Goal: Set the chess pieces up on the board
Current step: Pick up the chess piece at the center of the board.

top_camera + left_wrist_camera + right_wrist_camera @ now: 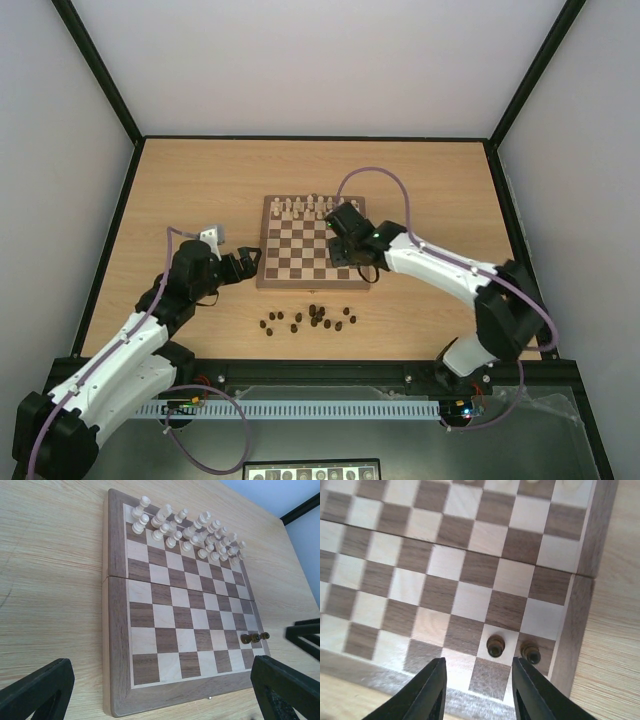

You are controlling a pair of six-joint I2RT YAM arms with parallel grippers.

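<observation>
Square wooden board [300, 284], dark brown and cream checks, brown border, lying flat under the right gripper's fingers [427, 690], two tiny dark brown chess pieces [495, 646] upright on corner squares just past those fingertips, loose cluster of dark pieces [312, 320] off the board's near edge, behind the fingers.

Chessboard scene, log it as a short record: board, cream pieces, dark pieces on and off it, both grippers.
board: flat on table
cream pieces: far two rows
dark pieces on board: at least two, near-right corner
dark pieces off board: clustered on table before near edge
left gripper: open, empty, beside board's left edge
right gripper: open, empty, over near-right corner
</observation>
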